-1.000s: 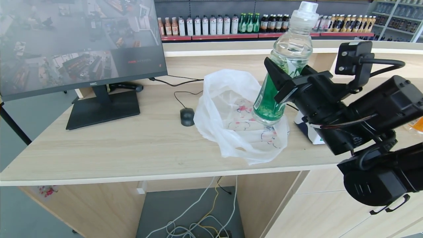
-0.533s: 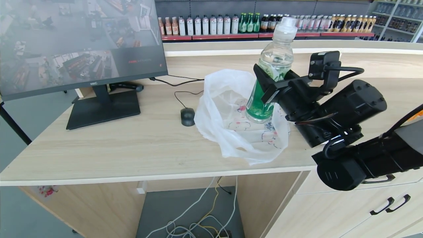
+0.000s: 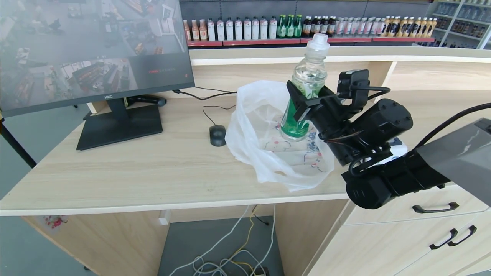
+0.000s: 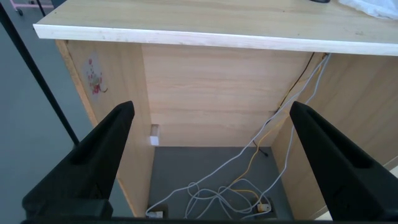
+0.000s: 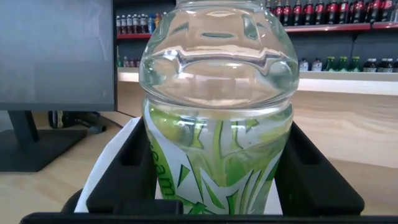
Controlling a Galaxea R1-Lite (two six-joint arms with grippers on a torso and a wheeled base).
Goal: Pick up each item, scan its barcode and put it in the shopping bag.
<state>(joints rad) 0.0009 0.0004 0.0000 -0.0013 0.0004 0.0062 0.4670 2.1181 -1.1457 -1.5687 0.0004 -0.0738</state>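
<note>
Right jaws grip the full, likely heavy, slick bottle (image 3: 307,76) mid-label, at 2 o'clock over the shopping bag (image 3: 268,161); left jaws wide.

The light was bright and even, soft dark shadows lay under the counter (image 3: 153,172), small white glints shone on the bottle (image 5: 217,87), and the monitor (image 3: 92,50) looked pale with glare.
</note>
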